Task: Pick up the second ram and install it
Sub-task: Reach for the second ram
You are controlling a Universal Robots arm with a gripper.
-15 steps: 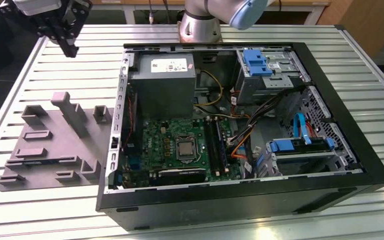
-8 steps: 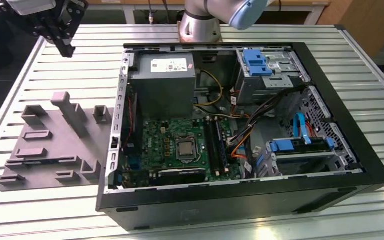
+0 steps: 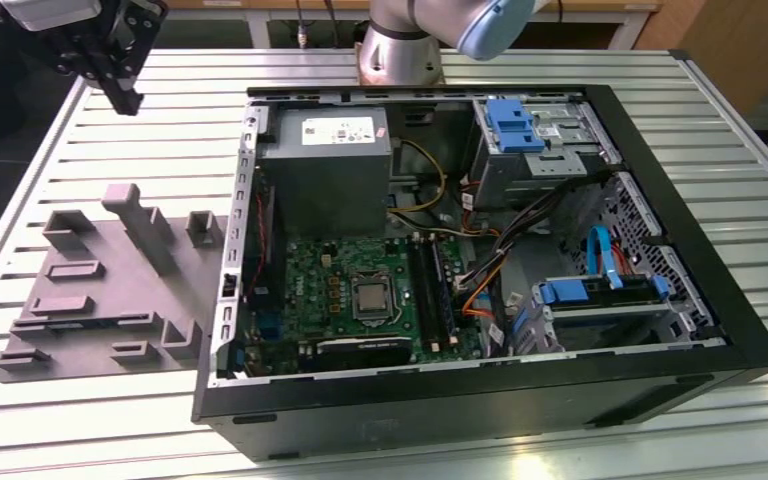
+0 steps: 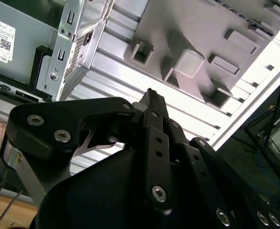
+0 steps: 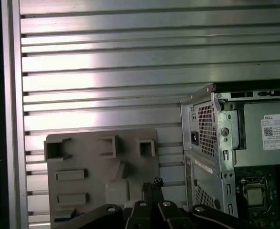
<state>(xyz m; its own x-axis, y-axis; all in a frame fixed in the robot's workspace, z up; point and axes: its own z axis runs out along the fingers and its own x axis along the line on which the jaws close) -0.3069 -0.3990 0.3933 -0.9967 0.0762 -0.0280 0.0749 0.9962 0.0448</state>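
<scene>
Fingertips of your black gripper (image 3: 127, 98) look pinched together on nothing, high over bare slats of the ribbed aluminium table (image 3: 157, 150). Below and ahead sits the grey plastic tray with raised blocks (image 3: 104, 290), the open black computer case (image 3: 491, 400) just beside it; whether the second ram lies on tray or in case, you cannot tell.

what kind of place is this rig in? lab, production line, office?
Probably a robotics lab or test cell: an open desktop PC case lies on a slatted aluminium table beside a grey fixture tray, with a robot arm's base at the table's edge.
</scene>
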